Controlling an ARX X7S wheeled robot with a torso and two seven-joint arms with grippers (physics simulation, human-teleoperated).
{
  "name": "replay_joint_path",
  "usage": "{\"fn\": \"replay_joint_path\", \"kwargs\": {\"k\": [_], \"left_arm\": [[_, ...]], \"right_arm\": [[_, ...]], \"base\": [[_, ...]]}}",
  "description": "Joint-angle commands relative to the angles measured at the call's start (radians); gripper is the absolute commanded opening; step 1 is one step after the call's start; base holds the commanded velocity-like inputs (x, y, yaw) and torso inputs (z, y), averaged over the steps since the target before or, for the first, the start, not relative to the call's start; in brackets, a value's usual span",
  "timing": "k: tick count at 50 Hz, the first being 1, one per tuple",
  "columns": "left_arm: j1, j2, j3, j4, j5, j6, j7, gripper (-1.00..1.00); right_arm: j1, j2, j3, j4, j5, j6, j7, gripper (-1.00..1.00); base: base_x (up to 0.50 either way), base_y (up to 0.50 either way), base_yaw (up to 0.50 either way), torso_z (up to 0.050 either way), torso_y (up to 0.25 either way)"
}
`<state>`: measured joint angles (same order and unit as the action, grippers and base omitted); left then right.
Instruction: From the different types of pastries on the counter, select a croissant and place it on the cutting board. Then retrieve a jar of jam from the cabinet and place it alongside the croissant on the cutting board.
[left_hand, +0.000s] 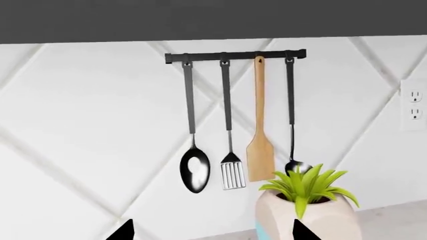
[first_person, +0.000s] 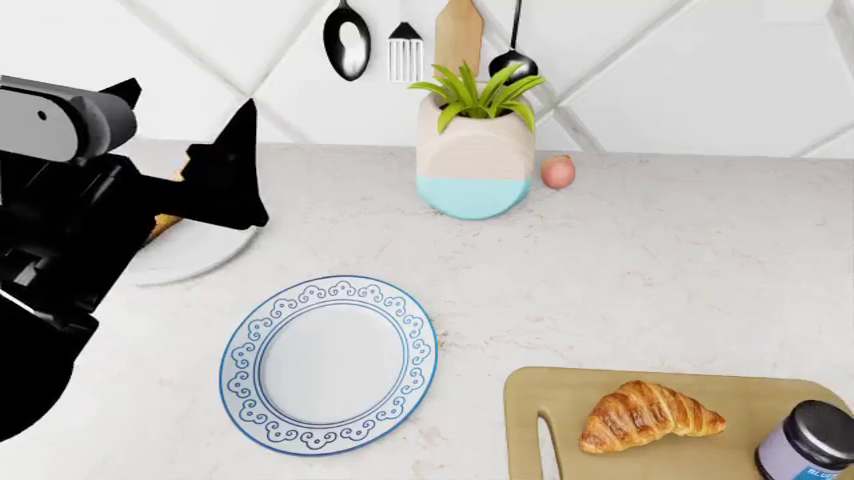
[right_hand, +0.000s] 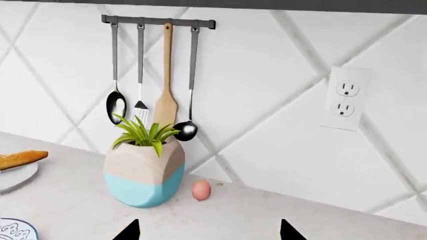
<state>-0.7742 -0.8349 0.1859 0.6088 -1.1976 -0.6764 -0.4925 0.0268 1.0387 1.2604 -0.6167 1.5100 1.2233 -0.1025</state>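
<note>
Currently: left gripper (first_person: 227, 170) raised over counter (first_person: 667, 250) | jaws spread, empty | right gripper (right_hand: 208, 232) spread

Golden ridged croissant (first_person: 653, 416) lying flat on the tan cutting board (first_person: 574, 400), dark-lidded jam jar (first_person: 809, 441) upright just beside it on the same board, all on the white marbled counter (first_person: 667, 260)

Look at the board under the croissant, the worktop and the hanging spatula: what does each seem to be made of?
Cutting board: looks like light, matte wood, tan with faint grain. Counter: looks like white stone with faint marbled veins and little gloss. Spatula: probably wood, plain tan, unlike the dark-handled, shiny utensils hanging beside it.
</note>
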Motion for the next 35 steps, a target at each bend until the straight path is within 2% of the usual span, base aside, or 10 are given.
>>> {"fn": "replay_joint_path", "kwargs": {"k": [1, 19, 35], "left_arm": [[-0.05, -0.027, -0.016, 0.004, -0.044, -0.029, -0.019, 1.0], [-0.115, -0.114, -0.1, 0.05, -0.173, -0.056, -0.093, 1.0], [-0.179, -0.164, -0.14, 0.067, -0.257, -0.071, -0.132, 1.0]], "right_arm": [[0.054, 0.163, -0.058, 0.136, 0.107, -0.021, 0.131, 1.0], [0.109, 0.288, 0.056, 0.251, 0.169, 0.017, 0.176, 1.0], [0.151, 0.34, 0.129, 0.299, 0.199, 0.048, 0.2, 1.0]], "base": [[0.0, 0.0, 0.0, 0.0, 0.0], [0.0, 0.0, 0.0, 0.0, 0.0], [0.0, 0.0, 0.0, 0.0, 0.0]]}}
